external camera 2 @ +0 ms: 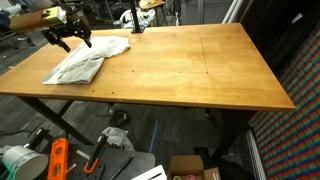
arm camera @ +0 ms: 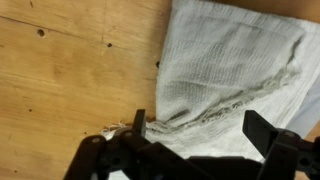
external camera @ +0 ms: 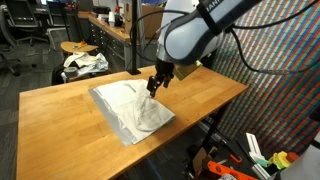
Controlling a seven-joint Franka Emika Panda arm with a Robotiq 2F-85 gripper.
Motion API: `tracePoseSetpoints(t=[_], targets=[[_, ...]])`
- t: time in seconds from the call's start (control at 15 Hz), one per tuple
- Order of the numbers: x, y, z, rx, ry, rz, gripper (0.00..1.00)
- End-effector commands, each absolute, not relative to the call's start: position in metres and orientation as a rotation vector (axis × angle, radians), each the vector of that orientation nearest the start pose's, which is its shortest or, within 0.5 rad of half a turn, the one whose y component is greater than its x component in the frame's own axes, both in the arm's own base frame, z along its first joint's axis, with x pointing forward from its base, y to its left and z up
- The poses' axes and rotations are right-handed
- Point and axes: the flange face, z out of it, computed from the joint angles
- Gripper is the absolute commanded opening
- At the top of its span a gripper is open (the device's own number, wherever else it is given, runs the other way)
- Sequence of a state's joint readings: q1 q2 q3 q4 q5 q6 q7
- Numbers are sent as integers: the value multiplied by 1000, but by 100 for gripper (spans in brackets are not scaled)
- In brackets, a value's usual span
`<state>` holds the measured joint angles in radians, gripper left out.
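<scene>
gripper (external camera: 156,86) fingers spread wide, holding nothing, over the white cloth (external camera: 130,110); cloth lies on wooden table (external camera: 212,95)

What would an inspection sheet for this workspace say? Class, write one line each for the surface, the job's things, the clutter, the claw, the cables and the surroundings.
surface: wooden table, light brown, level.
job's things: pale cloth, lying rumpled near one end of the table.
clutter: nothing seen on the tabletop; orange tool on a dark grey stand beside the table, cardboard box next to the stand.
claw: claw open over the cloth's edge, holding nothing; whether it touches cannot be told.
cables: what looks like a dark cable hangs beside the arm.
surroundings: stool with crumpled fabric behind the table; colourful patterned wall.
</scene>
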<state>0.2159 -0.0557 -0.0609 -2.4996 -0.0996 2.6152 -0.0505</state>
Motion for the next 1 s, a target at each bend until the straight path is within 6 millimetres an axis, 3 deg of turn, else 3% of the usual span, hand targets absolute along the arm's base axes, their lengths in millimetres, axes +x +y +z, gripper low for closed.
tracePoseSetpoints(t=[0.0,0.2,0.4,0.53,0.93], targets=[[528,46,378,-3016,-306,-261,100],[577,9,412,-2972,-137,-310,100],[621,-24,419,-2972,-2,-360,100],[641,-39,409,-3001,35,-349,100],[675,-62,345,-3076,44,-126,100]])
